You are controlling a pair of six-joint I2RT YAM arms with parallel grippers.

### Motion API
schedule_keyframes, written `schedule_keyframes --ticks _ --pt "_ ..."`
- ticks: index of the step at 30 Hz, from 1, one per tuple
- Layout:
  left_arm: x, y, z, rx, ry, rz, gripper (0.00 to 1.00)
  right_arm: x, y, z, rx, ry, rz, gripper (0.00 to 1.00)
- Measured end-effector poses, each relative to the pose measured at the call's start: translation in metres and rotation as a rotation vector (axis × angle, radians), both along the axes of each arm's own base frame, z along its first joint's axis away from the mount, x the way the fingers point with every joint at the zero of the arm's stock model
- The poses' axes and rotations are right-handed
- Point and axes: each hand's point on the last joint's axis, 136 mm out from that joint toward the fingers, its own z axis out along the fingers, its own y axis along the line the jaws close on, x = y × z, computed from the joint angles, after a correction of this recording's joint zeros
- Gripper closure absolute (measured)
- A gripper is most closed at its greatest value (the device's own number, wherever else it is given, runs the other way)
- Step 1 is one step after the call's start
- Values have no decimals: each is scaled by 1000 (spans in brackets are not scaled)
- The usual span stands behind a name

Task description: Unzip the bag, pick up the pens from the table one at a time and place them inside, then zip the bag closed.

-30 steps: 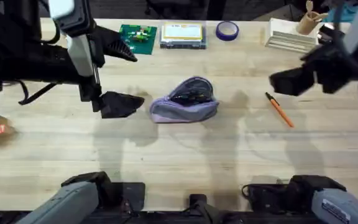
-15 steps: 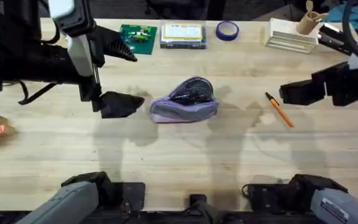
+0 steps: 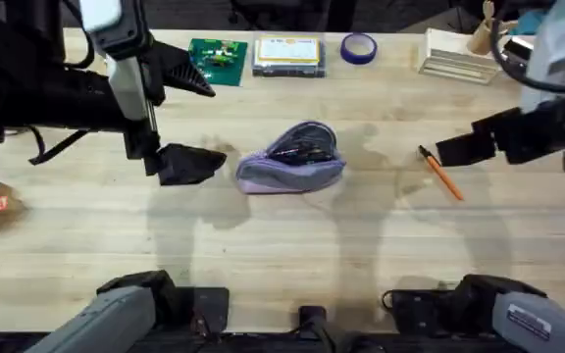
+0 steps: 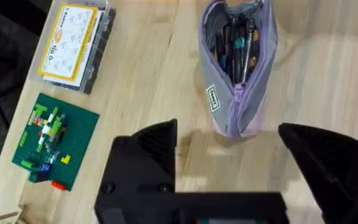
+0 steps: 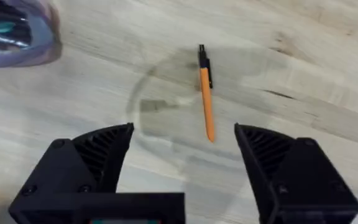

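Soft lilac bag [image 3: 291, 162] with a grey side lies unzipped mid-table [image 3: 292, 245], several pens packed inside, while one slim orange pen [image 3: 440, 174] with a dark tip rests apart on the bare planks toward the right arm's side. Left gripper [image 3: 192, 164] sits just beside the bag, fingers spread and empty; right gripper [image 5: 185, 162] hangs over the orange pen, fingers apart. Along the far edge lie a green brick plate [image 3: 218, 59], a clear-lidded yellow box [image 3: 288, 54] and a purple tape roll [image 3: 358, 46].

Left pincer [image 4: 229, 168] spread wide, right pincer [image 5: 182, 162] spread wide, hovering
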Motion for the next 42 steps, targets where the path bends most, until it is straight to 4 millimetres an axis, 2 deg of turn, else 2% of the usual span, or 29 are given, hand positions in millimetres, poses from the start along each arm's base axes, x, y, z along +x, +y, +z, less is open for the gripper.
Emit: schedule_keyframes --ticks 16,30,34,37,39,42 --pt "1 0 0 4 -6 1 7 35 -8 -83 14 174 -4 5" --pt "1 0 0 4 -6 1 8 38 -11 -139 24 334 1 5" --pt "1 1 0 4 -6 1 6 39 -11 -139 24 338 1 8" --pt "1 1 0 4 -6 1 7 40 -13 -140 17 341 -1 65" --pt "1 1 0 4 -6 1 8 41 -15 -140 4 339 -3 164" --pt "1 1 0 4 -6 1 7 44 -22 -141 -23 333 -12 395"
